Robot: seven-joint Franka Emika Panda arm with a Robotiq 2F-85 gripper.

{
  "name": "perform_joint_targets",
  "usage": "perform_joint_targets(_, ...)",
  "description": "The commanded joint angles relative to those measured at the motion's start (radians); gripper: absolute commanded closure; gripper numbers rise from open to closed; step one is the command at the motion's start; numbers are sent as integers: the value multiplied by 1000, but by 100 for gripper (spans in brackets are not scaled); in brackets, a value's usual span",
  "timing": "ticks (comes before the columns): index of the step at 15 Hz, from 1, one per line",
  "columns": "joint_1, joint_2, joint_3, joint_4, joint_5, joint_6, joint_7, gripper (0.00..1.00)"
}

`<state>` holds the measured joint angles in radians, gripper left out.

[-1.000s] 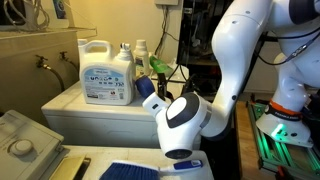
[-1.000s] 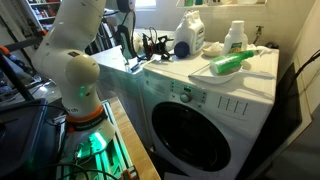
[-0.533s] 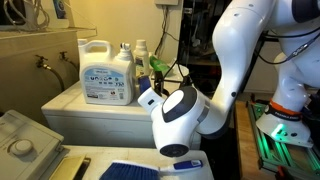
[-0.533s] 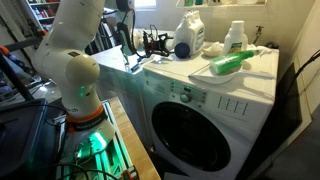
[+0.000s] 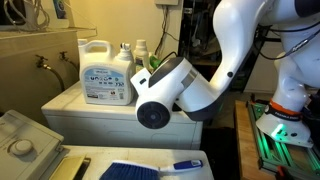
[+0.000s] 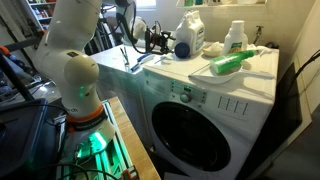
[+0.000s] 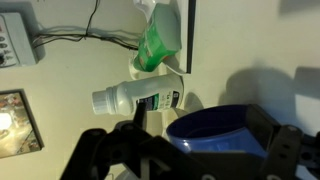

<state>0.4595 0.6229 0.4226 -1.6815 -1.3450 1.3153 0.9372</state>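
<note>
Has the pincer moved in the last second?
Yes. In an exterior view the pincer has turned, staying about as close to the jug standing on the washer.

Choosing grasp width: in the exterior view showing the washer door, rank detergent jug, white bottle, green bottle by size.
Largest: detergent jug.
Then white bottle and green bottle, about alike; the green one lies nearer the camera, so unranked.

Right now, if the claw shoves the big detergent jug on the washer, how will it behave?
The detergent jug stands upright on a broad base, so it would probably slide rather than tip. Its bulk suggests weight, though how full it is cannot be seen. Smooth plastic on the washer top looks slippery; a low push seems safest.
</note>
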Motion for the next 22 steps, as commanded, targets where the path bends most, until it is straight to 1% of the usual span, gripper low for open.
perform_joint_targets(1, -26, -57, -22, 15, 171, 58, 36, 0)
perform_joint_targets(3, -32, -79, -37, 28, 266, 72, 25, 0)
perform_joint_targets(4, 13, -53, -68, 40, 196, 56, 12, 0)
perform_joint_targets(6, 8, -70, -75, 45, 243, 60, 12, 0)
perform_joint_targets(8, 8, -73, -76, 47, 253, 61, 11, 0)
perform_joint_targets(13, -23, -119, -78, 47, 346, 178, 20, 0)
perform_joint_targets(16, -40, -161, -89, 29, 431, 261, 17, 0)
perform_joint_targets(22, -81, -268, -124, -61, 598, 441, 5, 0)
